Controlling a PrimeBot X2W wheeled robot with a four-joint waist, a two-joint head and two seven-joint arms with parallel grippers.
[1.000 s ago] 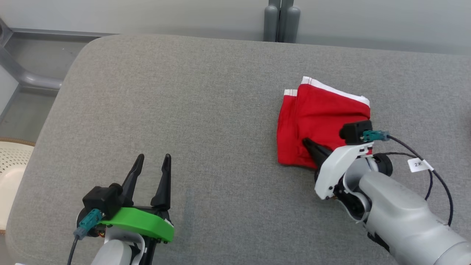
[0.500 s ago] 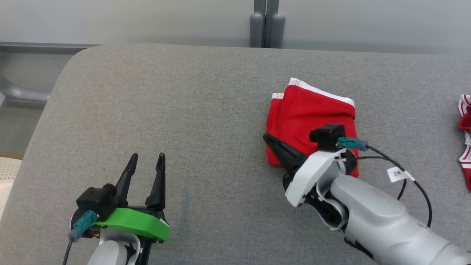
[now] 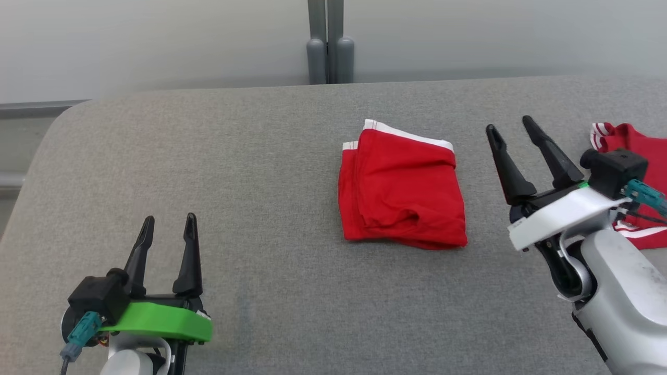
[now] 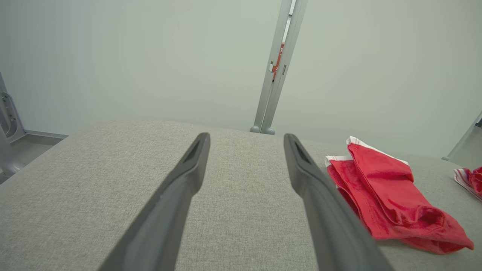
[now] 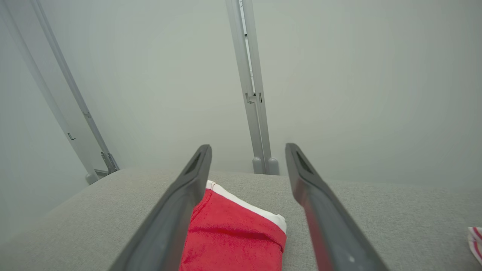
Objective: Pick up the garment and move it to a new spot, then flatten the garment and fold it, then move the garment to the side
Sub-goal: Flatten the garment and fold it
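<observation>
Left gripper [image 3: 169, 217]: jaws apart, empty. Risk: a 1-sided pinch or drag could spill the layers of the folded garment [image 3: 401, 192], which lies well to its right, between the 2 grippers. Appearance: red, white waistband, creased, loosely stacked. Right gripper [image 3: 509, 123]: jaws apart, empty, just right of the garment. The striped red cloth [image 3: 625, 136] at its right risks mis-selection.

Red garment [image 3: 401, 195] is folded into a neat-ish square, flat on the table [image 3: 260, 156], white band at 12 o'clock.
</observation>
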